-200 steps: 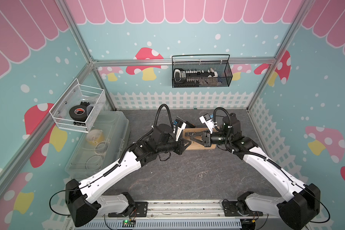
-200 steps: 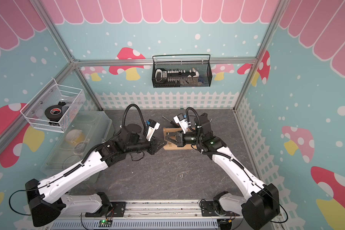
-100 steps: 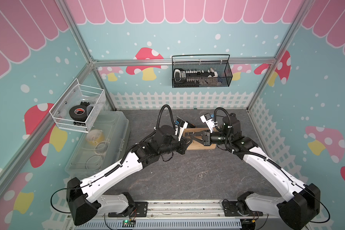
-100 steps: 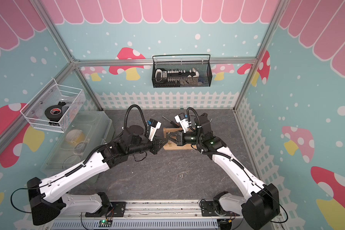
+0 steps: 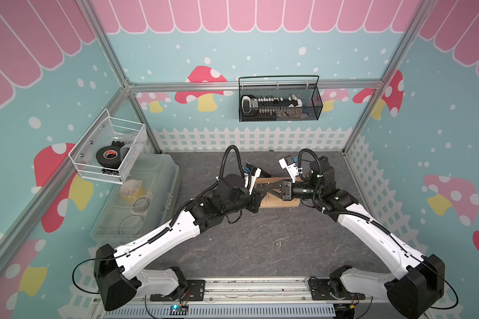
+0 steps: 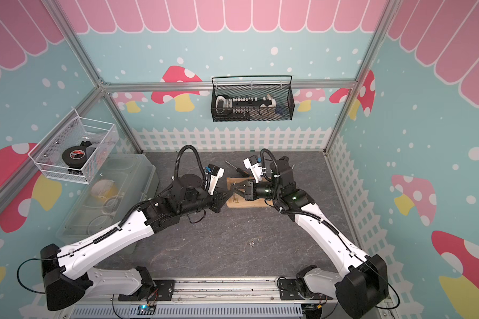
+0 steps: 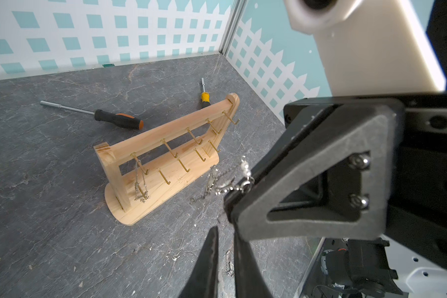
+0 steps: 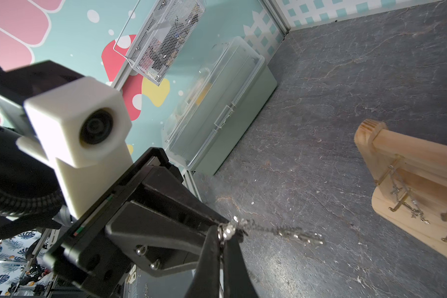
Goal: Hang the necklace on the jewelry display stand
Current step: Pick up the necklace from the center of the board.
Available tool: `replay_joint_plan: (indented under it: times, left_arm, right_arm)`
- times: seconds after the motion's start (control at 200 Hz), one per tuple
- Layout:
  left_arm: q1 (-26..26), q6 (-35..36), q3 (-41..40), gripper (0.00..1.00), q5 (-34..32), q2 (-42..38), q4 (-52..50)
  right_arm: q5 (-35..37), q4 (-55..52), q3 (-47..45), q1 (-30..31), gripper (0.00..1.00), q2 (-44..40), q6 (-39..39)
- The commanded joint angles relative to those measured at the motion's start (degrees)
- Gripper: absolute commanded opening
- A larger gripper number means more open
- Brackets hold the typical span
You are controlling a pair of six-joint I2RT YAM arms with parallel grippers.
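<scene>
The jewelry display stand [image 7: 165, 134] is a light-wood rack with gold pegs, standing at the table's back middle [image 5: 280, 203] [image 6: 249, 205] [image 8: 410, 152]. One silver chain [image 7: 140, 180] [image 8: 403, 196] hangs from an end peg. My right gripper [image 8: 221, 232] [image 7: 230, 209] [image 5: 266, 190] is shut on the clasp end of the necklace [image 8: 281, 231] [image 7: 245, 180], in the air in front of the stand. My left gripper [image 7: 225, 229] [image 8: 218, 223] [image 5: 257, 193] meets it tip to tip. A narrow gap shows between its fingers. I cannot tell whether they touch the chain.
Two screwdrivers [image 7: 116, 120] [image 7: 205, 96] lie behind the stand. A clear plastic box [image 5: 138, 204] sits along the left wall under a white wire basket [image 5: 108, 154] holding tape. A black mesh basket [image 5: 280, 102] hangs on the back wall. A small chain scrap [image 5: 279, 243] lies mid-table.
My left arm has barely moved, its tips already near the right gripper's tips, and its jaws have narrowed. The right arm has held still with the necklace.
</scene>
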Motion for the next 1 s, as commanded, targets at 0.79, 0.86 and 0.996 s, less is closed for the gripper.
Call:
replay_joint_plan:
  times: [0.79,0.86,0.996]
  left_arm:
    - [-0.71,1.5,-1.48,0.14,-2.06,-1.17,1.65]
    - [-0.72,1.48,-1.32,0.14,-1.6,-0.93,1.4]
    - [-0.8,1.32,-1.27,0.14,-2.11,-0.29,1.55]
  right_arm:
    - [1.26,0.56,2.09,0.52,0.0,0.12,0.43]
    - [1.1,0.92,2.09,0.5,0.0,0.22,0.76]
    - [0.7,1.57,2.12,0.98,0.0,0.18,1.09]
